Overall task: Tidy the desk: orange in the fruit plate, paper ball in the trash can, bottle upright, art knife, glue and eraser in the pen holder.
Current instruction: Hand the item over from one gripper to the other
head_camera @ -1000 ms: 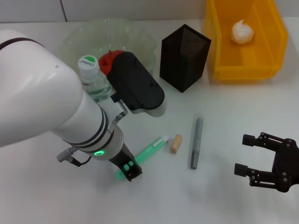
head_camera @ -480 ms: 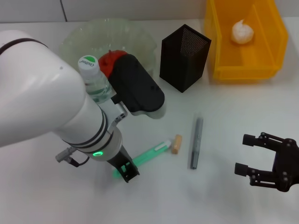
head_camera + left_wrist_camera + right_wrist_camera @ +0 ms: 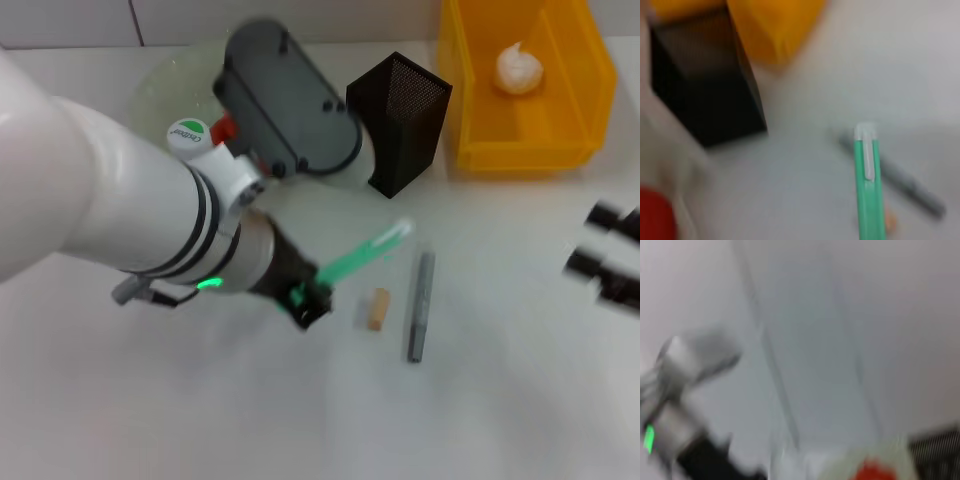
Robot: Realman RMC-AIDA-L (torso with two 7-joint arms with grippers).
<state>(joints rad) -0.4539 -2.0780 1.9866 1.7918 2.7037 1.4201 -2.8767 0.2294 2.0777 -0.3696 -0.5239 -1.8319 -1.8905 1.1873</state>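
Since half second ago, my left jaws (image 3: 312, 303) lifted green stick (image 3: 362, 257) off worktop (image 3: 480, 400), clamped on its lower end, tip toward pen holder (image 3: 402, 120). Next: pass it to right jaws. Right jaws (image 3: 610, 262) retreating at worktop's right edge; state unclear.

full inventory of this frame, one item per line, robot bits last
green stick: 1, green, held off the table by the left gripper
grey stick: 1, grey, on the table
eraser: 1, tan, beside the grey stick
pen holder: 1, black mesh, centre back
trash can: 1, yellow, back right
paper ball: 1, white, in the trash can
bottle: 1, green-white cap, upright behind left arm
left gripper: black, gripping green stick
right gripper: black, right edge
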